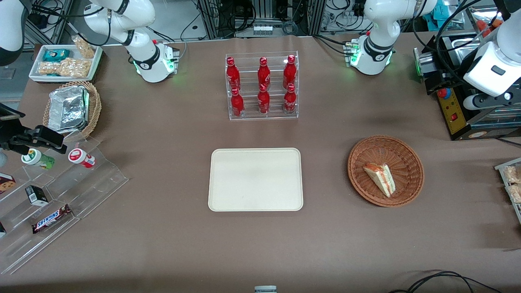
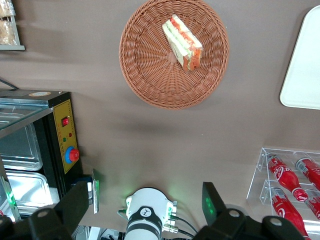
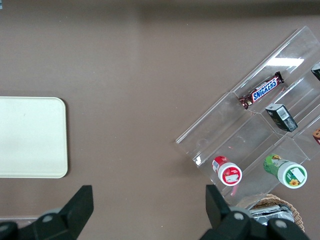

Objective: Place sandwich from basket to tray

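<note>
I see the triangular clear-wrapped white-bread sandwich lying in the round reddish-brown wicker basket toward the working arm's end of the bench, flat cream-white rectangular tray bare at mid-bench, my left gripper spread wide, hovering high above the bench near the black control box, holding nothing.

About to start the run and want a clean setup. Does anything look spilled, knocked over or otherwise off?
Nothing stands out. The sandwich lies intact in the basket, the tray sits flat and bare, and the red bottles stand upright in their rack. The gripper is open, high above the table, holding nothing.
</note>
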Controlling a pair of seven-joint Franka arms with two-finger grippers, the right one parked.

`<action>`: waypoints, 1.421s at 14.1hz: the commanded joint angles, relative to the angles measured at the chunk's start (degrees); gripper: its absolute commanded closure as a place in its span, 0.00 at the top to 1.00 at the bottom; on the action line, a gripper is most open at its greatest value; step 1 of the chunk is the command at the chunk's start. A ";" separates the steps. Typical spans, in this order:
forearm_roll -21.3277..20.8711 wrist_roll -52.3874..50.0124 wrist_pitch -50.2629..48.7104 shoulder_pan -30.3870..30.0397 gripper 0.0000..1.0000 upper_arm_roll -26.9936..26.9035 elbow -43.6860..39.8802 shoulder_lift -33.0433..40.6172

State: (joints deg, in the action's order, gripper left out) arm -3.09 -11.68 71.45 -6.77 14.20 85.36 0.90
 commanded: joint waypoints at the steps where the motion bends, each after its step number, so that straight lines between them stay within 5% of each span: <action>1: 0.37 0.60 -0.43 0.00 1.00 0.13 -0.99 -0.19; 20: 0.37 0.60 1.24 0.97 1.00 0.13 -0.99 -0.28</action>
State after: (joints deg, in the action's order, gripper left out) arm -3.06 -11.63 72.48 -6.18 14.53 85.32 0.89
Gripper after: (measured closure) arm 0.000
